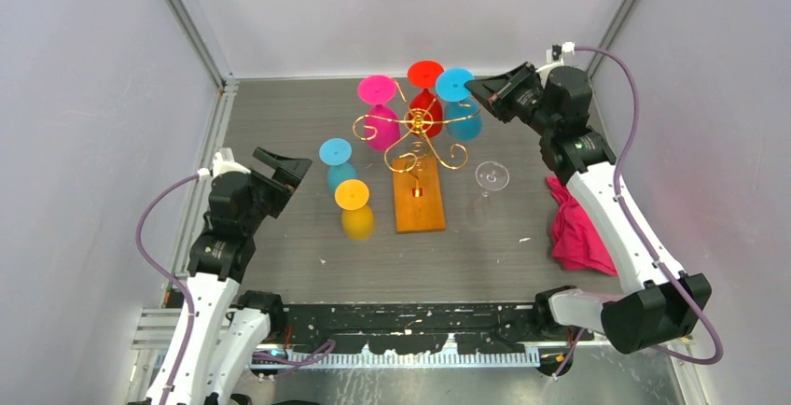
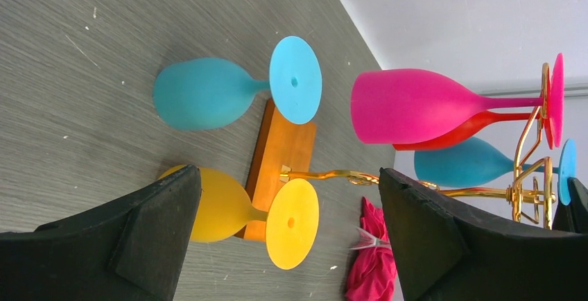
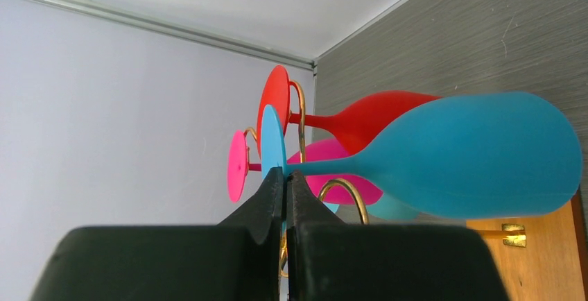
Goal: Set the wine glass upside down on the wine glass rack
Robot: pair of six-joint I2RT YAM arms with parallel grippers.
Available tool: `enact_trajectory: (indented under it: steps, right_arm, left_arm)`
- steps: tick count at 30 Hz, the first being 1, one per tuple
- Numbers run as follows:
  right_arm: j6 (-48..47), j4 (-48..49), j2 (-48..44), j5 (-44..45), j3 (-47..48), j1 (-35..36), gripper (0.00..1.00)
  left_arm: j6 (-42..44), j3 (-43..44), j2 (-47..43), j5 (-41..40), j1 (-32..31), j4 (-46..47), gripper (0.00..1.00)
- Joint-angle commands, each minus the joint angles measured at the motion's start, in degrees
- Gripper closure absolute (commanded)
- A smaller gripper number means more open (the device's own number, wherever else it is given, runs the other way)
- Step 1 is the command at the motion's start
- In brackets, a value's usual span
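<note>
Rack [image 1: 418, 202]: one, centre of top view
Glasses [image 1: 354, 209]: six; blue glass [image 1: 454, 84] at rack's 2 o'clock, two more hung, three loose
Left gripper [image 2: 288, 176]: left wrist view, jaws wide apart, empty
Right gripper [image 3: 284, 176]: right wrist view, jaws pinching blue glass foot
Handling: probably light, stiff, slick; stem best hold

Wine glass rack [image 1: 416, 127] sits mid-table [image 1: 280, 134], toward the rear edge, its base [image 1: 418, 204] running front to back. Three glasses hang bowl-down at its rear arms: left hung glass [image 1: 380, 118], middle hung glass [image 1: 425, 97] furthest back, right hung glass [image 1: 460, 104]. Left of the base, two stand upside down on the table: rear standing glass [image 1: 338, 167], and front standing glass [image 1: 355, 211] just beside the base. Lone glass [image 1: 490, 181] is right of the base, apart from it. Cloth [image 1: 576, 232] lies near the right edge.
</note>
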Motion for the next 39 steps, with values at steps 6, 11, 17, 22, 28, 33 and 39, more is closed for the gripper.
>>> enact_trajectory:
  steps: [6,11,17,22,28,33,39]
  right_arm:
    - [-1.19,0.09,-4.52,0.96,-1.15,1.29,0.99]
    - [-1.33,-0.55,-5.98,1.01,-2.20,1.69,0.99]
    - [-1.39,-1.09,-7.35,1.39,-3.41,2.18,0.99]
    - [-1.39,-1.59,-8.48,1.78,-3.90,2.30,0.99]
    - [-1.78,-2.50,-9.87,2.40,-4.33,2.40,0.99]
    - [-2.16,-3.09,-10.40,2.72,-4.61,2.42,0.99]
    - [-2.31,-3.20,-11.05,3.15,-5.30,2.40,0.99]
  left_arm:
    - [-1.14,0.27,-1.20,-0.14,0.24,-0.61,0.00]
    - [-1.72,0.25,-1.21,0.03,0.24,-0.32,0.00]
    - [-2.15,0.29,-0.86,0.41,0.23,0.04,0.00]
    - [-1.99,0.65,-0.47,0.52,0.21,0.20,0.00]
    - [-1.86,0.67,0.32,1.08,0.23,0.80,0.00]
    - [-1.87,0.42,1.05,1.29,0.23,1.57,0.00]
    - [-1.58,0.47,1.97,1.37,0.23,2.04,0.01]
